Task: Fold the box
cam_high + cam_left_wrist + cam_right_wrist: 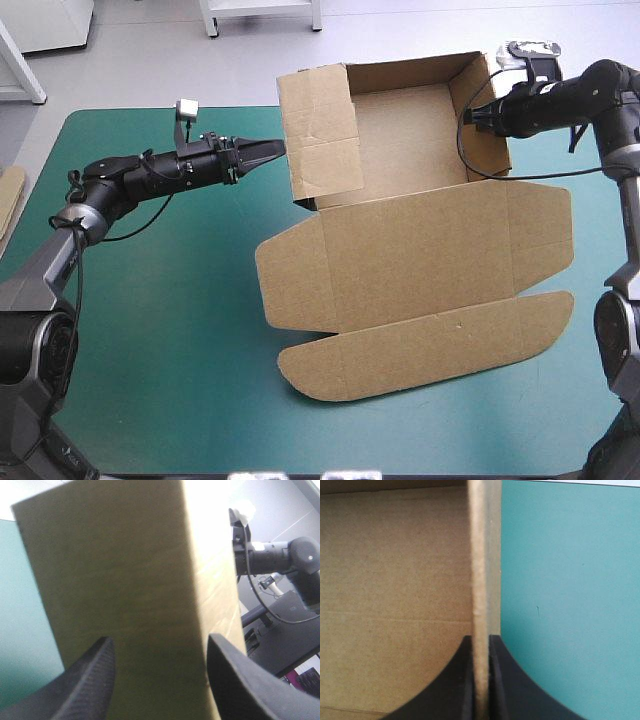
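Observation:
The brown box (400, 125) stands as an open tray at the table's far middle, its lid (420, 260) lying flat toward the front with a rounded flap (420, 345). My left gripper (270, 151) sits just outside the raised left wall (320, 130). In the left wrist view its fingers stand apart, open (160, 640), with that wall (120, 570) close ahead and not between them. My right gripper (482, 112) is shut on the right wall's top edge. The right wrist view shows the fingers (481, 639) pinching that board edge (482, 555), tray interior (395, 580) to one side.
The teal-green cover (150, 330) lies bare to the left of and in front of the box. A strip of more brown board (8, 195) shows at the table's left edge. The right arm (280, 555) appears beyond the wall in the left wrist view.

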Tool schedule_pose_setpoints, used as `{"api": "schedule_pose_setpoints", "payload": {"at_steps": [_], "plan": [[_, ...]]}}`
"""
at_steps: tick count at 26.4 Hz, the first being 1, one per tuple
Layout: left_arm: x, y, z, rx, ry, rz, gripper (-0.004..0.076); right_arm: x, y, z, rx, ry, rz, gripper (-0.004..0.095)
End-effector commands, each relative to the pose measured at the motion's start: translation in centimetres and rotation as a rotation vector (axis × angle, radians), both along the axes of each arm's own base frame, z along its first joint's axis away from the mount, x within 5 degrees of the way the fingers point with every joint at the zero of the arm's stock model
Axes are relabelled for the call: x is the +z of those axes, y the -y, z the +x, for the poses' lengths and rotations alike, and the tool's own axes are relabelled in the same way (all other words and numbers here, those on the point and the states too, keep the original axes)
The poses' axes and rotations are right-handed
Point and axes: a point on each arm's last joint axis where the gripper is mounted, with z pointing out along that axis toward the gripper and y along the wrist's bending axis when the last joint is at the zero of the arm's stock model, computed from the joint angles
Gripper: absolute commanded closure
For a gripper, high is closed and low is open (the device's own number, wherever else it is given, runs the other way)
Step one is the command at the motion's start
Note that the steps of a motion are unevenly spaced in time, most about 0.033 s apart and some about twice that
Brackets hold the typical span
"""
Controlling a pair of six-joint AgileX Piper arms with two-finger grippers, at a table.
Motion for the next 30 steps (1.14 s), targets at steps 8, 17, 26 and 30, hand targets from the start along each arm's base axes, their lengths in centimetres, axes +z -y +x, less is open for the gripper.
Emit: {"api": "schedule_pose_setpoints", "payload": {"at_steps": [8,17,26,30], "plan": [[5.6,2.8,-2.3,-0.144,0.075,0.092,0.032,3.5,0.1,-1.2,-0.046,0.126,0.08,0.0925],[7.8,4.2,-1.6,-0.012,0.088,0.289,0.032,3.3,-0.5,-1.3,-0.046,0.093,0.09,0.0924],[9.1,6.3,-1.7,0.115,0.092,0.481,0.032,3.1,-3.6,-1.5,-0.035,0.072,0.073,0.0925],[8.2,6.6,-1.5,0.198,0.065,0.628,0.032,2.4,-3.7,-1.3,-0.043,0.021,0.087,0.0924]]}}
